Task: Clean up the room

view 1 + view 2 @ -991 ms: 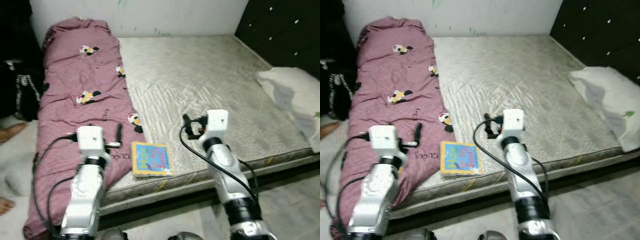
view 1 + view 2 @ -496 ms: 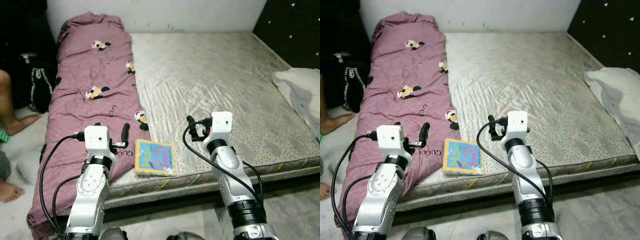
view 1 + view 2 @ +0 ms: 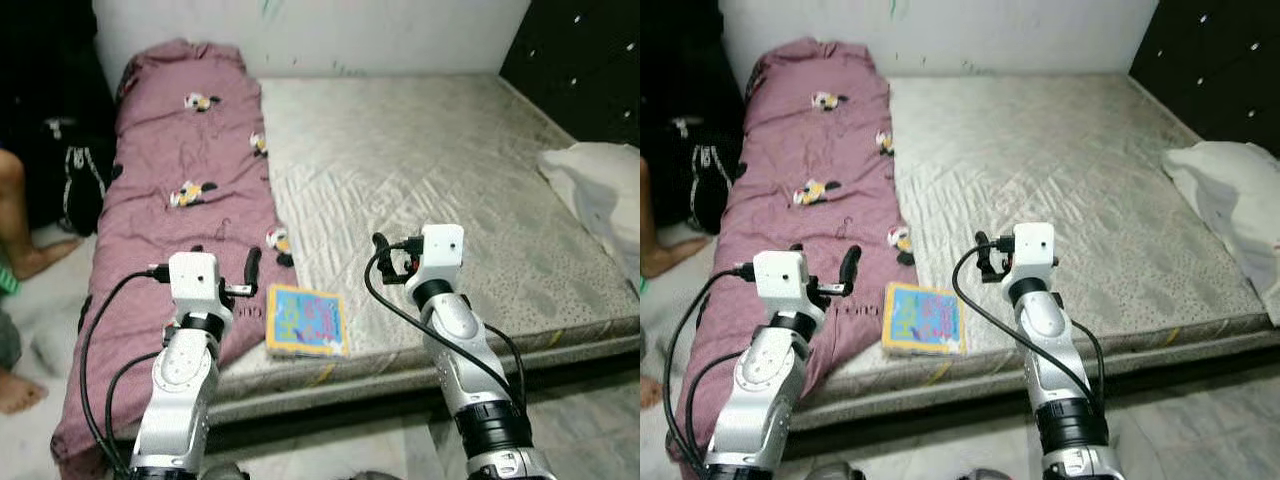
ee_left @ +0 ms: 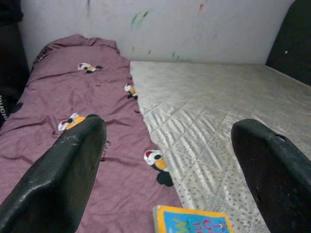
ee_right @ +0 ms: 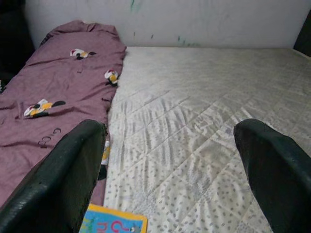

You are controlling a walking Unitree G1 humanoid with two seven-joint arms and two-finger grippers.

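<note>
A book [image 3: 305, 320] is seen lying flat at the mattress's [image 3: 430, 170] near edge, just beside the purple blanket [image 3: 180, 200] draped along the left side. A white pillow [image 3: 600, 195] lies far right. A person's leg [image 3: 25, 215] is seen on the floor at left. Left gripper [image 4: 165, 179] and right gripper [image 5: 170, 179] are held raised over the near edge, either side of the book, fingers spread, nothing gripped. Bare mattress is seen beyond.
</note>
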